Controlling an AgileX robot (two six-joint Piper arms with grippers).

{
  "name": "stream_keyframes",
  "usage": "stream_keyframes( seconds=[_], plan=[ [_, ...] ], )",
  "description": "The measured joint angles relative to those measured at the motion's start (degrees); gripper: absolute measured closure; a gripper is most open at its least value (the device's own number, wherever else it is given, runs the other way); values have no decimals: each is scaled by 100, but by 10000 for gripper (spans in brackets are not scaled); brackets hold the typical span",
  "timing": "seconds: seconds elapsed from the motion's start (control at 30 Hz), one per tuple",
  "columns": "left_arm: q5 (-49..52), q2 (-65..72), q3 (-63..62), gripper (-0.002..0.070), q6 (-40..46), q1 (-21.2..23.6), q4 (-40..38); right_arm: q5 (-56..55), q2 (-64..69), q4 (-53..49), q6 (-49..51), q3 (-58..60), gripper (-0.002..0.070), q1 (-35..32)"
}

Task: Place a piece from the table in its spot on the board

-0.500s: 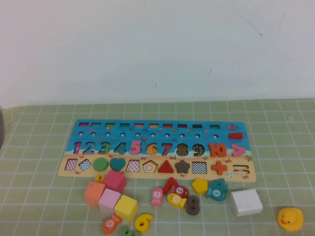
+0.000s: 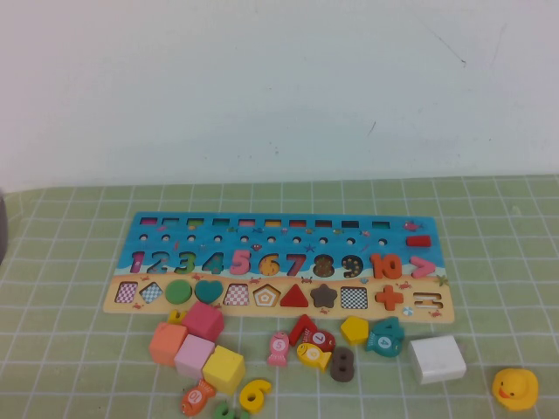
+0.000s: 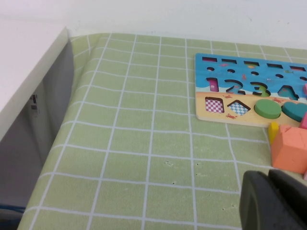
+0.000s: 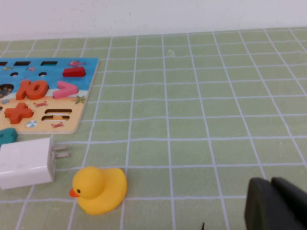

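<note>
1. The yellow numeral 6 (image 2: 254, 394) lies flat at the high view's bottom edge, left of centre, below the yellow cube (image 2: 224, 368)
2. The board (image 2: 279, 264) spans mid-frame, well above it
3. Left gripper (image 3: 276, 201) and right gripper (image 4: 277, 205) each fill their wrist frame's lower right corner, fingers pressed together, holding nothing

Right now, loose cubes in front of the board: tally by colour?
orange cube: 1
magenta cube: 1
pink cube: 1
yellow cube: 1
Total: 4
left gripper near the orange cube; right gripper near the rubber duck.
</note>
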Motion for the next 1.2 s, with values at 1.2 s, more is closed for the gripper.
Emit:
stream_keyframes(
  seconds=[1.2],
  plan=[
    [-1412, 0, 9, 676, -1969, 0, -4469, 0, 0, 0, 0, 0, 678, 0]
  ],
)
